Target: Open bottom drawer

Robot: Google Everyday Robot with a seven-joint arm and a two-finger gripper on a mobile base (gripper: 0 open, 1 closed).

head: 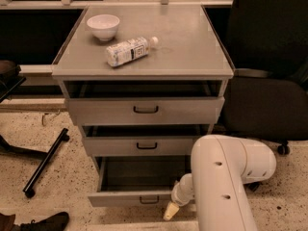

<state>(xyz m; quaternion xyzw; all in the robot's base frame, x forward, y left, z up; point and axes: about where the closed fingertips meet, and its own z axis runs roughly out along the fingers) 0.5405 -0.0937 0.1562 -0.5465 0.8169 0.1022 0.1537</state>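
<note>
Gripper [170, 211], seemingly, at front of bottom drawer [115, 199]

Probably an office or lab: a grey metal drawer cabinet [144, 110] stands on a speckled floor [67, 177] with a black swivel chair [269, 105] beside it. The robot's hand [171, 210] hangs by the bottom drawer [125, 198].

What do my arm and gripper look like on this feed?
The arm is a bulky white shell with rounded joints and small dark holes along its side; no cables show. It narrows to a ribbed white wrist. The gripper, at the right end of the bottom drawer, ends in a pale cream tip.
</note>
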